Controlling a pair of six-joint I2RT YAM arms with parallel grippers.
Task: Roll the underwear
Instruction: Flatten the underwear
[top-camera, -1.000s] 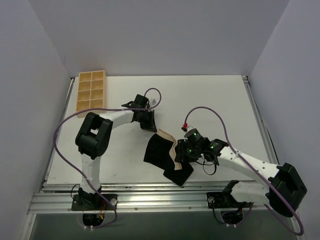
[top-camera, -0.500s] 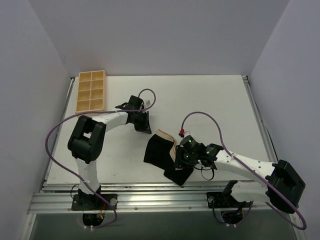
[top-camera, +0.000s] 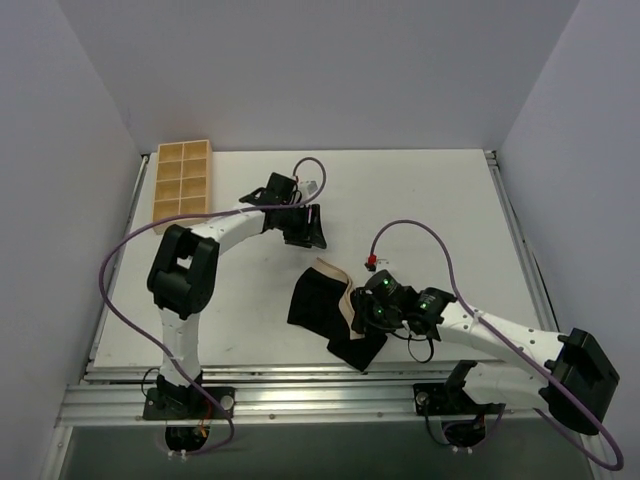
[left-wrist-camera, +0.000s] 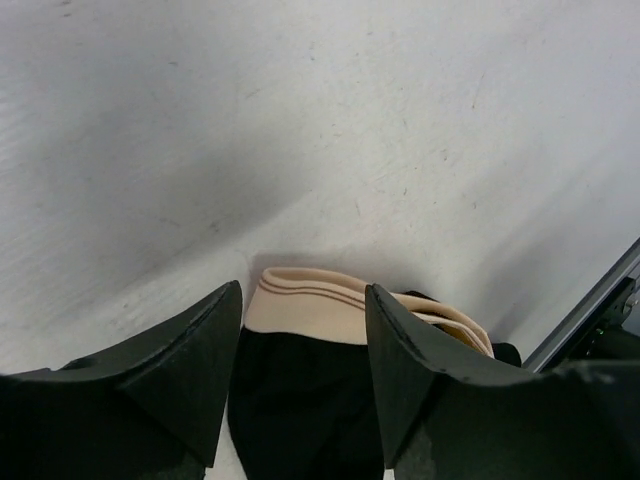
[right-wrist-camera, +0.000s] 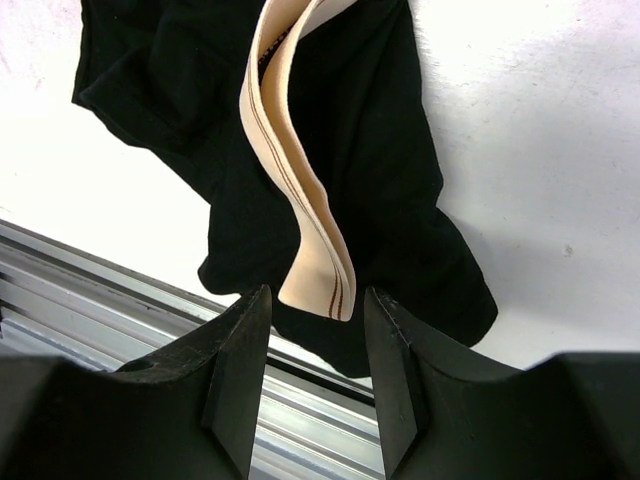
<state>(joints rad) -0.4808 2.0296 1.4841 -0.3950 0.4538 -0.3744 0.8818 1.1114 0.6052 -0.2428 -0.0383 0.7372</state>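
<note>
Overhead, the underwear (top-camera: 322, 305) lies crumpled on the white table (top-camera: 440, 200) near its front edge. It is black cloth with a tan waistband (top-camera: 345, 295) crossing it. The left gripper (top-camera: 308, 228) sits farther back, apart from the garment. The right gripper (top-camera: 368, 318) is over the garment's right part, though from above its wrist hides how the jaws stand.

The wrist cameras settle that. The left wrist view shows both fingers (left-wrist-camera: 170, 380) spread, nothing between them, and the folded waistband with two thin stripes beyond, which the top view cannot resolve. The right wrist view shows its fingers (right-wrist-camera: 235, 370) also apart. The waistband is twisted on edge with brown double stripes, and its lower end reaches into the gap between the fingertips. Whether either finger touches it I cannot tell. This view also shows the black cloth reaching to the table edge, beside the aluminium rail (right-wrist-camera: 100, 300).

A wooden compartment tray (top-camera: 182, 183) stands at the table's back-left corner, well apart from the garment. The tabletop is matte white with faint scuffs in the left wrist view. Pale grey walls (top-camera: 320, 70) close the back and both sides, and a purple cable (top-camera: 420, 225) loops above each arm.
</note>
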